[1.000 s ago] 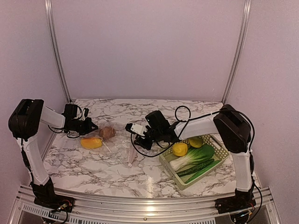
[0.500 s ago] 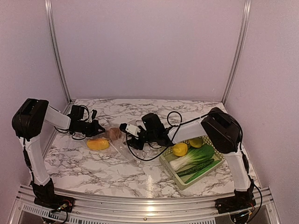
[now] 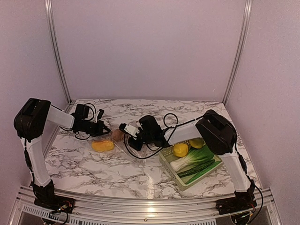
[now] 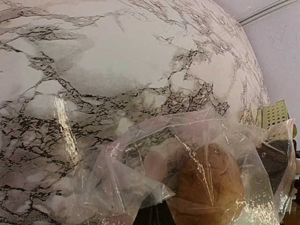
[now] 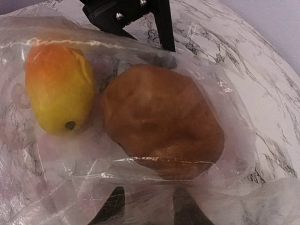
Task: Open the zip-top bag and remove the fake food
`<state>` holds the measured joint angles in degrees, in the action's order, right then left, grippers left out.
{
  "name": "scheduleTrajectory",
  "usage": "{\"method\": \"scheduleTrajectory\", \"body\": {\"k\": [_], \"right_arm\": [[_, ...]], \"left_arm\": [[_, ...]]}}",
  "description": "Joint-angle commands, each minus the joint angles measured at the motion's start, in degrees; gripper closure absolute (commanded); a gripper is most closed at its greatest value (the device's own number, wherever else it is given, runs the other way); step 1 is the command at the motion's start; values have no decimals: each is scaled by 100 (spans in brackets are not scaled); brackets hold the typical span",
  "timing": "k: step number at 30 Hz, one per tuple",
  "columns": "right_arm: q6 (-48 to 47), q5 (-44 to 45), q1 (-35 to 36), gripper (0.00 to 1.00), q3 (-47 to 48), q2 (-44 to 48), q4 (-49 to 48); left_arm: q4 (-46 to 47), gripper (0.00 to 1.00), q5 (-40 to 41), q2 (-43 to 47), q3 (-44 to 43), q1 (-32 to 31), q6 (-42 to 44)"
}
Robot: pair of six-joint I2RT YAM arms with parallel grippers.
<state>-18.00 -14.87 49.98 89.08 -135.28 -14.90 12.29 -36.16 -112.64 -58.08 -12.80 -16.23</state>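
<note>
Two robot arms meet over a zip-top bag (image 5: 234, 136) lying left of centre on a marble table (image 3: 93, 171). The left gripper (image 3: 100, 129) is clamped tight on the bag's far edge, with a brown potato (image 5: 161, 119) just in front of it inside the plastic. An orange-yellow fruit (image 5: 58, 91) lies in the bag too, beside the potato but not touching it. The right gripper (image 3: 127, 141) presses in from the opposite side, and its fingers (image 5: 113, 206) stand partly apart under crumpled film. Whether they pinch the plastic cannot be told. Well to the right, a lattice basket (image 3: 222, 149) holds a lemon (image 3: 180, 150), a bok choy (image 3: 193, 158), a cucumber (image 3: 199, 169) and a greenish-yellow mango (image 3: 197, 142).

A second earlier the two grippers stood farther apart. The left has since moved right and the right has moved left, closing the gap. The potato and the fruit have shifted right with the bag, which now looks more bunched. The basket and its contents have not moved.
</note>
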Motion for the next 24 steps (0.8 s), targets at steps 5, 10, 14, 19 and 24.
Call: {"method": "scheduleTrajectory", "body": {"k": [5,10,14,19,24], "right_arm": [[481,-677,53,48,-563,245,-1055],[379,-1072,64,42,-1013,702,-1546],[295,-1080,62,40,-1143,888,-1657],[278,-932,65,32,-821,676,-1294],[182,-873,65,25,-325,293,-707]], "left_arm": [[-1130,100,-29,-280,-494,-398,912],[-1165,100,-29,-224,-469,-474,1053],[-1587,100,39,-257,-603,-599,1370],[-1544,100,-16,-233,-569,-635,1361],[-1459,100,-109,-169,-516,-635,1333]]}}
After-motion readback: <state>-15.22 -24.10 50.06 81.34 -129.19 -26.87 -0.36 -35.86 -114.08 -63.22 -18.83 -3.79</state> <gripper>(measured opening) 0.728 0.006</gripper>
